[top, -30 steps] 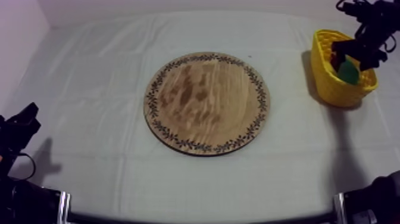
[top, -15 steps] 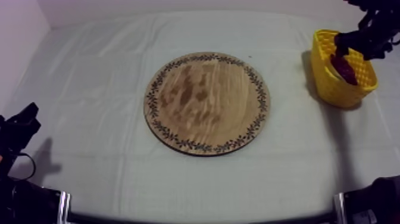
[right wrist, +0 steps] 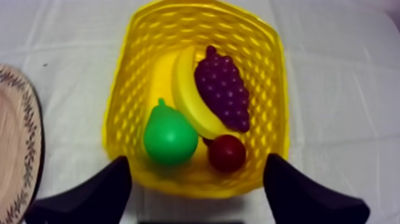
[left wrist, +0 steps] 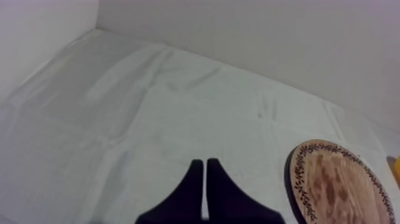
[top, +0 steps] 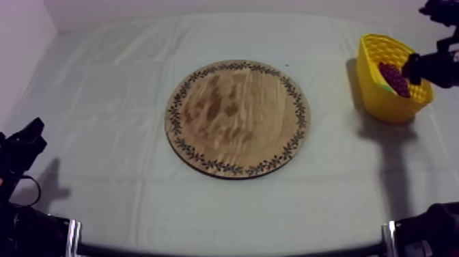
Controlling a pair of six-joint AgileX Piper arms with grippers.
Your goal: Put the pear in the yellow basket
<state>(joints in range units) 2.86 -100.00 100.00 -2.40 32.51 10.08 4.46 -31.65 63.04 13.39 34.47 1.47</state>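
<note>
Green pear (right wrist: 169, 136) sits in the yellow basket (right wrist: 128, 89), against the banana (right wrist: 187, 98) and near the small red fruit (right wrist: 227, 152) — goal apparently met. Right gripper (right wrist: 196, 170) hangs above it, fingers spread on nothing, as a release would leave them; left gripper (left wrist: 205, 173), fingers together, rests unneeded over the cloth (left wrist: 119, 119).

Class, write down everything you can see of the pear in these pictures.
The pear is bright green, smooth and glossy like plastic, with a short stem nub at its narrow end. It lies inside the yellow basket, close to one wall and against the banana; the small red fruit sits beside it. The right hand, open, hovers clear of it.
</note>
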